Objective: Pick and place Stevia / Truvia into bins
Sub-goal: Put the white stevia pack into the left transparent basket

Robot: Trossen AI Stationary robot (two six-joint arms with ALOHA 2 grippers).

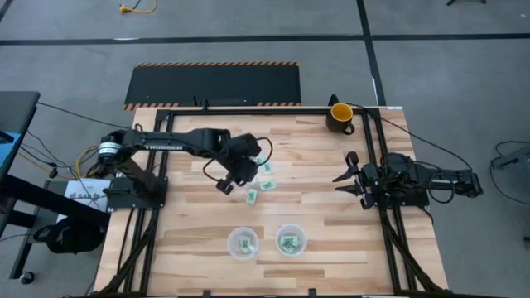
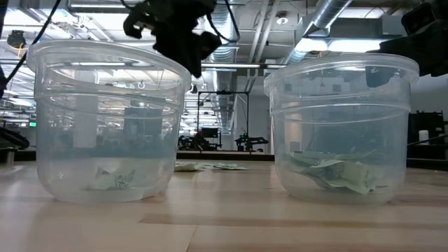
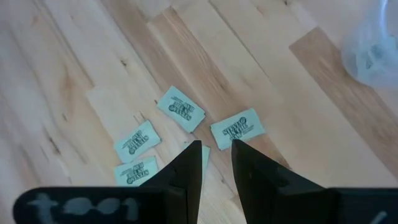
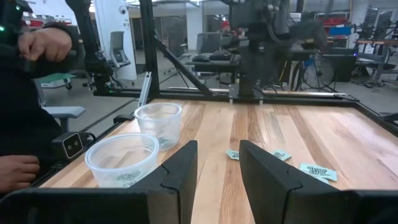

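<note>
Several light green Stevia / Truvia packets point(image 1: 266, 178) lie flat on the wooden table near its middle; the left wrist view shows them point(image 3: 181, 109) spread below my fingers. Two clear cups, the bins, stand near the front edge: the left one point(image 1: 242, 242) and the right one point(image 1: 291, 240). Each has packets on its bottom point(image 2: 115, 180) point(image 2: 339, 173). My left gripper point(image 1: 224, 187) hovers over the table just left of the loose packets, slanting down, open, with nothing between its fingers point(image 3: 216, 146). My right gripper point(image 1: 344, 178) waits open at the table's right side point(image 4: 217, 149).
A yellow-and-black mug point(image 1: 340, 116) stands at the far right corner. Black frame rails point(image 1: 248, 109) run along the table's edges. A person point(image 4: 25, 93) stands beyond the table's near edge, seen in the right wrist view. Bare wood lies between the loose packets and the cups.
</note>
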